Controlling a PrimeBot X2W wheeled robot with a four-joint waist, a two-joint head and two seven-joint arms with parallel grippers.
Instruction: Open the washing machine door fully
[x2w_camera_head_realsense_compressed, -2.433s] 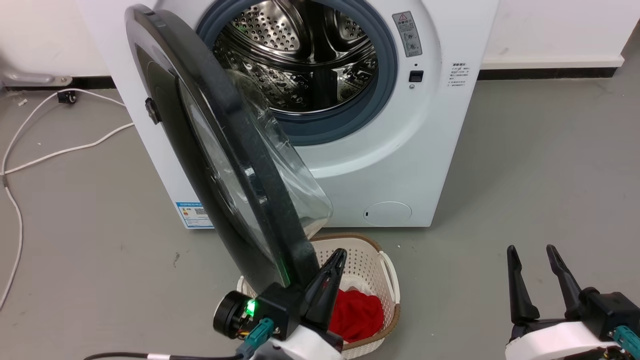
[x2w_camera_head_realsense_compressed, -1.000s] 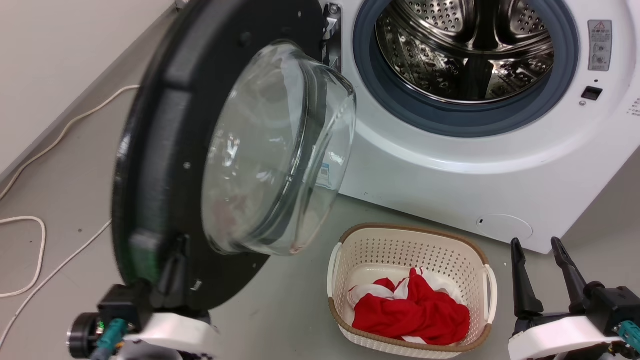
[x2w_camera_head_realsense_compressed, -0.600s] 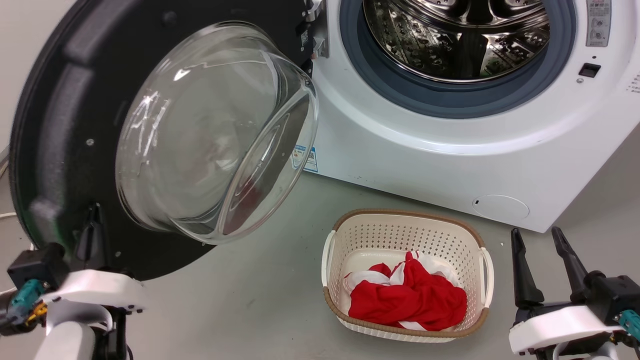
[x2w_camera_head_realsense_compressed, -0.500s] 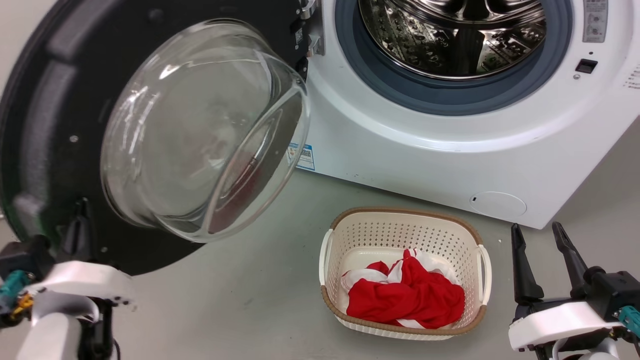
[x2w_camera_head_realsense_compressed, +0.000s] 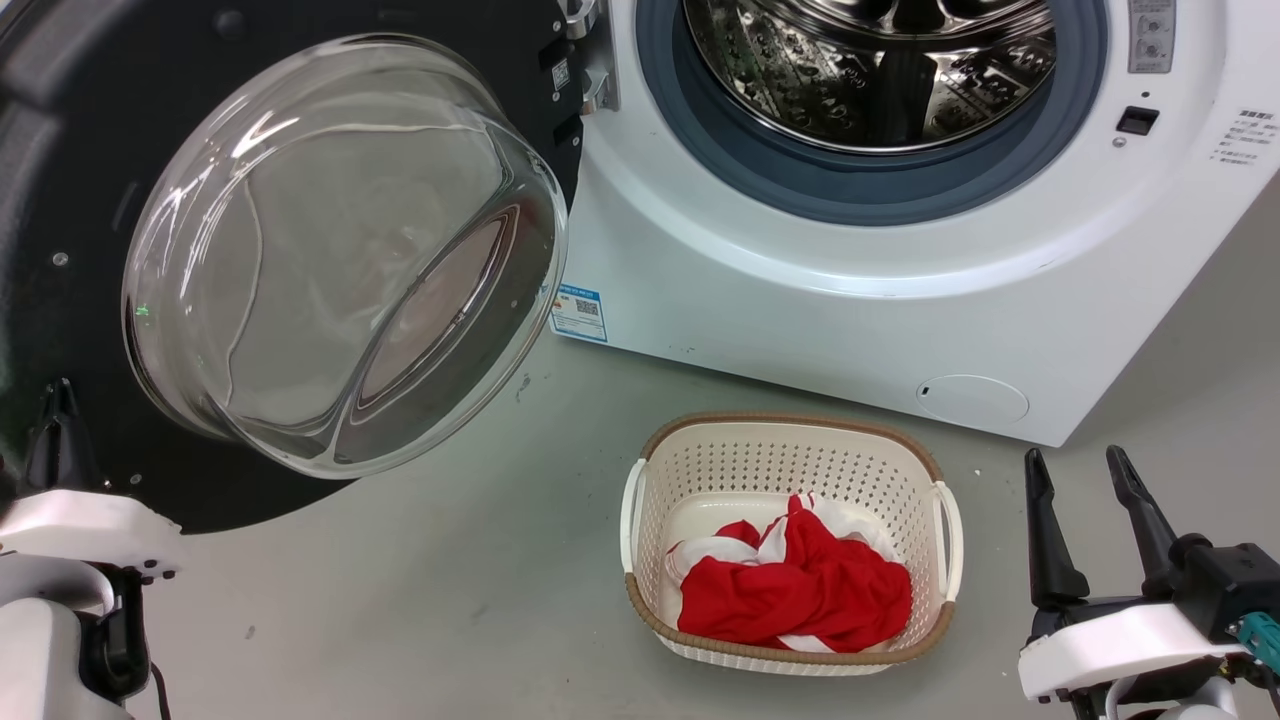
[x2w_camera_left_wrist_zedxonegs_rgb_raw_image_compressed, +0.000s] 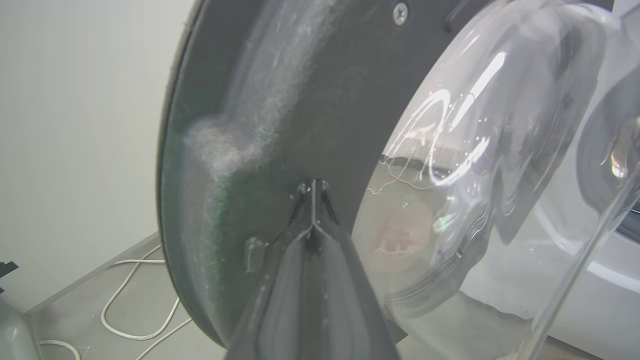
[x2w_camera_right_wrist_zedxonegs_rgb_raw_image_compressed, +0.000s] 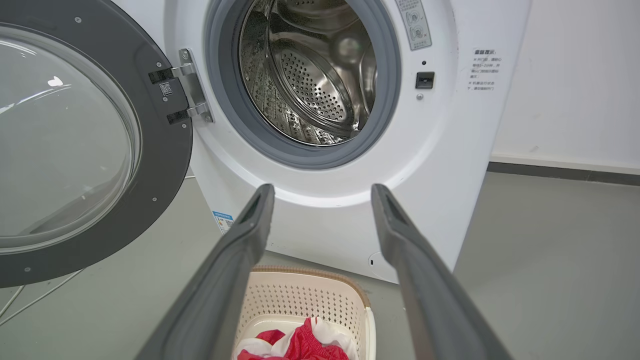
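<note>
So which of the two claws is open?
The right claw: its fingers stand spread apart. The left claw has its fingers pressed together, tips at the door.

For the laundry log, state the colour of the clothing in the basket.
The clothing is red with white; the head view shows it best.

The floor (x2w_camera_head_realsense_compressed: 400, 600) was smooth grey, evenly lit and lightly scuffed. A plain white wall (x2w_camera_right_wrist_zedxonegs_rgb_raw_image_compressed: 575, 75) met it at a dark skirting strip (x2w_camera_right_wrist_zedxonegs_rgb_raw_image_compressed: 565, 172). White cable (x2w_camera_left_wrist_zedxonegs_rgb_raw_image_compressed: 104, 315) lay looped on the floor beside the wall. A cream perforated laundry basket (x2w_camera_head_realsense_compressed: 790, 465) stood on the floor.
</note>
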